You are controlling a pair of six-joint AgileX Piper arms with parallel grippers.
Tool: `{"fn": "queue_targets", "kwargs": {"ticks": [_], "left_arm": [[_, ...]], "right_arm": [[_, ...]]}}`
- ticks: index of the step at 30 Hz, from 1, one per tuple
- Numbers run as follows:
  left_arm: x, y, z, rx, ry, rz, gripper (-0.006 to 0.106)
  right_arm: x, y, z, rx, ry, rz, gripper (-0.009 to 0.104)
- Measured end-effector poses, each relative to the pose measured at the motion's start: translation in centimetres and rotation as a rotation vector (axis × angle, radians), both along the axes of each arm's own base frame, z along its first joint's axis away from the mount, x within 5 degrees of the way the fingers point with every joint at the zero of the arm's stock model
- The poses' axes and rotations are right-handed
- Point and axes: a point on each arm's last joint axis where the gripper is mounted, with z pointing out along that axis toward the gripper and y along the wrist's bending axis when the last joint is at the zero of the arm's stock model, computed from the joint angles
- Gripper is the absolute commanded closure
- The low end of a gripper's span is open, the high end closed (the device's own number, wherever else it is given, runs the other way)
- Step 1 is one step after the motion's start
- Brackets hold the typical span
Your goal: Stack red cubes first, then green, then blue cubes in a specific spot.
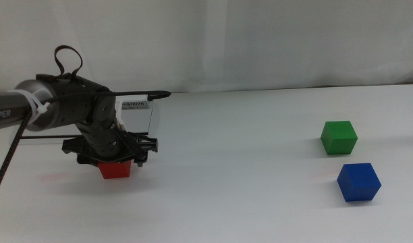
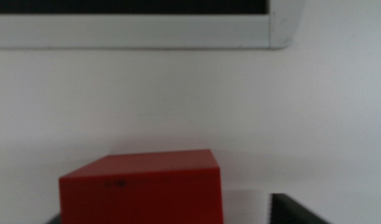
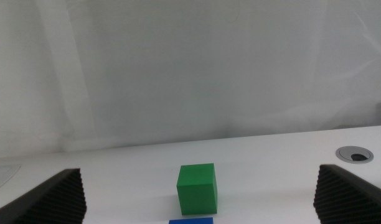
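The red cube (image 1: 115, 169) sits on the white table at the left, in front of the grey-framed panel (image 1: 140, 116). My left gripper (image 1: 116, 162) is down over it, open, one jaw on either side. In the left wrist view a strip of table shows between the red cube (image 2: 142, 188) and one jaw. The green cube (image 1: 339, 137) and the blue cube (image 1: 359, 182) stand apart at the right, blue nearer the front. My right gripper (image 3: 197, 182) is out of the middle view, open and empty. It faces the green cube (image 3: 197, 188), with the blue cube's top (image 3: 190, 221) just showing.
The panel's pale frame and dark inside (image 2: 147, 25) lie just beyond the red cube. A round cable hole (image 3: 355, 154) is set in the table at the far right. A white curtain backs the table.
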Motion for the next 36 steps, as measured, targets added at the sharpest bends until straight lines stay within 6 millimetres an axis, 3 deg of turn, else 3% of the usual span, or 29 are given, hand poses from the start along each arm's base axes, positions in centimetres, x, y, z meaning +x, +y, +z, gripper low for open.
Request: {"fn": "queue_targets", "kwargs": {"ticks": [7, 12, 19, 22, 26, 31, 36], "left_arm": [[0.1, 0.0, 0.1, -0.002, -0.014, -0.006, 0.103], [-0.2, 0.1, 0.8, -0.003, -0.008, 0.006, 0.103], [-2.3, -1.1, 6.0, -0.050, -0.060, 0.049, 0.103], [-4.2, -3.4, 7.9, -0.079, -0.079, 0.047, 0.103], [-7.0, -7.2, 8.8, -0.113, -0.090, 0.018, 0.103], [-10.3, -12.3, 8.2, -0.127, -0.099, -0.033, 0.103], [-12.6, -16.1, 5.8, -0.092, -0.095, -0.067, 0.103]], "right_arm": [[0.0, 0.0, 0.0, 0.002, 0.000, 0.000, -0.008], [0.0, 0.0, 0.0, 0.004, 0.001, 0.000, -0.008], [0.0, 0.0, 0.0, 0.008, 0.002, 0.000, -0.008], [0.0, 0.0, 0.0, 0.008, 0.002, 0.000, -0.008], [0.0, 0.0, 0.0, 0.008, 0.002, 0.000, -0.008], [0.0, 0.0, 0.0, 0.008, 0.002, 0.000, -0.008], [0.0, 0.0, 0.0, 0.008, 0.002, 0.000, -0.008]]}}
